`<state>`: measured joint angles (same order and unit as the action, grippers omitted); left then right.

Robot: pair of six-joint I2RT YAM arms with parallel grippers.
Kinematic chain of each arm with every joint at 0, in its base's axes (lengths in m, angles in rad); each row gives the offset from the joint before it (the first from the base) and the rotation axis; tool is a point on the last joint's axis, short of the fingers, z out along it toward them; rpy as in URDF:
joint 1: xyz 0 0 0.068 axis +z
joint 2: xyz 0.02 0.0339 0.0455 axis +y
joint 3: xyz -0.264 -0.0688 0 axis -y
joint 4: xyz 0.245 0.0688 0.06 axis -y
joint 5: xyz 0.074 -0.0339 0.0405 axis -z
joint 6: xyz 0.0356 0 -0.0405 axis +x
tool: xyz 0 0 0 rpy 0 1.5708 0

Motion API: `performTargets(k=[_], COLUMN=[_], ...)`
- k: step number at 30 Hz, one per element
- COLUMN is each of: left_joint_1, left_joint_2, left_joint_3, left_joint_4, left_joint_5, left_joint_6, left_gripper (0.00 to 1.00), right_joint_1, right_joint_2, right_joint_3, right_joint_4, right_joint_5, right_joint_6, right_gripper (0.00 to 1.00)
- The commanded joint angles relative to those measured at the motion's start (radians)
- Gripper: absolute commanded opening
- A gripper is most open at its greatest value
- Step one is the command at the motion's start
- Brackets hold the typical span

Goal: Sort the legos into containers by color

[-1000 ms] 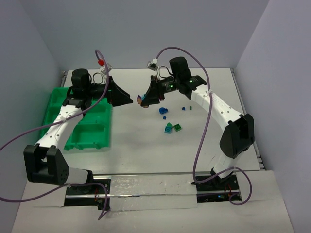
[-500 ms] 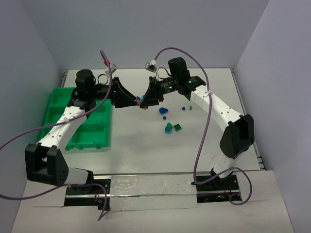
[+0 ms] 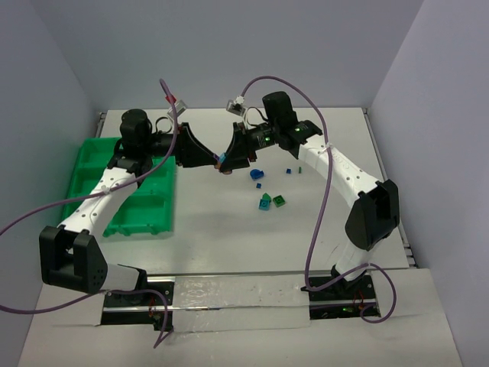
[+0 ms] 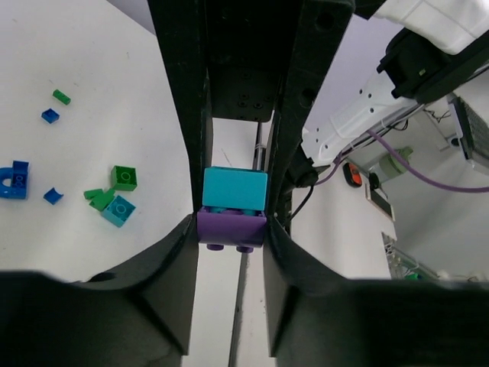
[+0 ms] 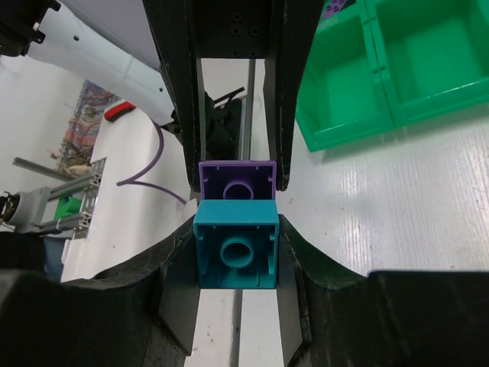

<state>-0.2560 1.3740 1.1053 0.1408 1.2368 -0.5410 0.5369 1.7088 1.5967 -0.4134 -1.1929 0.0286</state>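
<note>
**brickfan:** White tabletop, grey walls, left arm and right arm meeting nose to nose above it. Any clue about the thing between them?

**yam_op:** Two bricks stuck together, hanging clear of the tabletop. Purple brick clamped in the left jaws, teal brick clamped in the right jaws. Both sets closed, one colour each.

**brickfan:** Lying which way?

**yam_op:** Long axis straight along the line from one wrist to the other. Purple end toward the left arm and the green tray, teal end toward the right arm and the loose legos. Seam about where the two sets of fingertips meet.

**brickfan:** So, guessing a straight pull apart next?

**yam_op:** Probably. Needs pulling dead along that axis, each arm backing toward its own side; any twist and maybe a slipped brick. Left arm nearer the tray, so purple likely first into a bin. Can't tell which bin from up here.
</note>
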Motion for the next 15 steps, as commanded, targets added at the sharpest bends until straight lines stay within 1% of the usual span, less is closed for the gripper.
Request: performTargets(k=[1,2,3,4,5,7,8,9,11,13,15], left_joint_1=[-0.01,-0.011,-0.011,-0.011,-0.011,-0.011,-0.01,-0.009,-0.008,-0.006,-0.006], left_joint_2=[0.0,-0.001,-0.003,-0.003,-0.004,-0.003,-0.004,-0.005,-0.01,-0.015,-0.017], left_joint_3=[0.002,0.001,0.004,0.011,0.019,0.033,0.042,0.05,0.059,0.06,0.055], left_joint_4=[0.043,0.04,0.028,-0.004,-0.063,-0.105,-0.166,-0.23,-0.279,-0.318,-0.315], left_joint_5=[0.025,0.029,0.027,0.021,0.017,0.013,0.01,0.007,0.001,-0.002,0.001], left_joint_6=[0.006,0.01,0.021,0.045,0.094,0.128,0.176,0.231,0.291,0.315,0.314], left_gripper=[0.33,0.23,0.05,0.01,0.0,0.0,0.0,0.0,0.0,0.0,0.0], right_joint_1=[0.009,0.009,0.009,0.008,0.008,0.005,0.001,-0.002,-0.013,-0.026,-0.035], right_joint_2=[-0.031,-0.03,-0.027,-0.025,-0.025,-0.026,-0.028,-0.03,-0.032,-0.032,-0.032], right_joint_3=[0.014,0.014,0.016,0.016,0.016,0.013,0.008,0.004,-0.002,-0.009,-0.014], right_joint_4=[0.005,0.005,0.003,0.001,0.002,0.001,0.001,0.002,0.001,0.002,0.0], right_joint_5=[-0.024,-0.024,-0.024,-0.026,-0.027,-0.025,-0.027,-0.028,-0.038,-0.043,-0.047], right_joint_6=[-0.01,-0.008,-0.006,-0.001,0.004,0.008,0.01,0.011,0.015,0.02,0.015], right_gripper=[0.0,0.02,0.12,0.32,0.46,0.62,0.7,0.76,0.77,0.76,0.7])
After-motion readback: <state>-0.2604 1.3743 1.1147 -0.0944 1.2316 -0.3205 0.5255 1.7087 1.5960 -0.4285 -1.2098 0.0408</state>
